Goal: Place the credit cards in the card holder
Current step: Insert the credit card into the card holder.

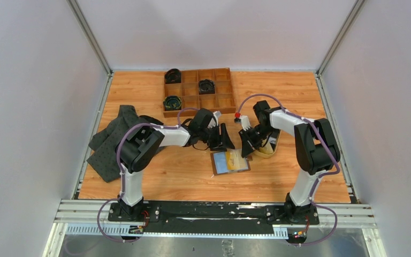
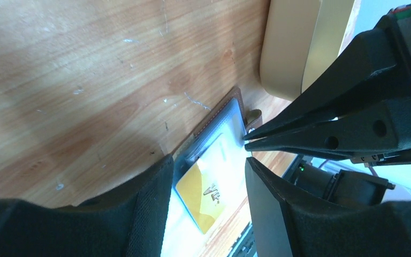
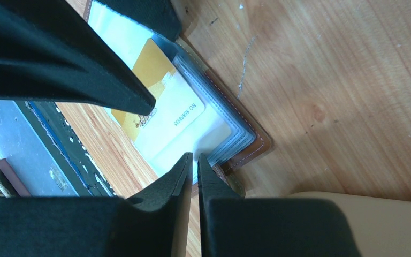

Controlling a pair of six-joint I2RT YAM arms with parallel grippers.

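Observation:
The brown leather card holder (image 1: 220,169) lies open on the wooden table, between the two arms. A yellow-gold credit card (image 2: 203,198) (image 3: 144,80) rests on its pale clear sleeves (image 3: 214,128), and nothing grips the card. My left gripper (image 2: 207,159) (image 1: 226,140) hovers over it, open, with a finger on each side of the card. My right gripper (image 3: 194,156) (image 1: 246,148) is shut, and its tips sit at the sleeve's edge near the strap tab (image 2: 254,115). Whether it pinches a sleeve I cannot tell. No other cards show.
A tan oval dish (image 1: 270,149) (image 2: 289,48) sits right beside the holder, under the right arm. A wooden compartment tray (image 1: 199,91) holding dark coiled items stands at the back. A grey dotted cloth (image 1: 109,144) lies at the left. Metal rails border the table.

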